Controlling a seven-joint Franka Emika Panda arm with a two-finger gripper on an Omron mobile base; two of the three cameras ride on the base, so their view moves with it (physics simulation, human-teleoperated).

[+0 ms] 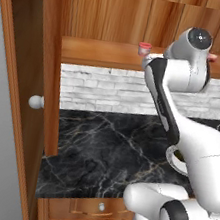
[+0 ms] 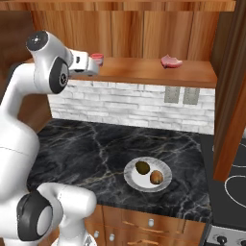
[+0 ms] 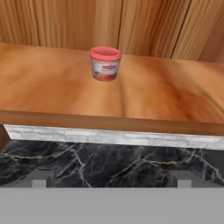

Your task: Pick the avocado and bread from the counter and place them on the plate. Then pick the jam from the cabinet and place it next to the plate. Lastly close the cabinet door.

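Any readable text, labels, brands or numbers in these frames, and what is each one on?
Nothing can be read.
Jam jar on the cabinet shelf: its white label carries a reddish band and a blurred picture, too blurred to make out words.
Stove knobs at the lower right of the right base view: too small to show any markings.
Plate, avocado, bread and counter: no writing.

- Arm (image 2: 19, 120) rises from base, elbow bent high, forearm reaching fwd approx level.
- Gripper (image 3: 111, 181) raised, pointing fwd; jaws spread wide, nothing btwn them.
- Fingertips (image 3: 40, 180) sit far apart at hand view bottom.
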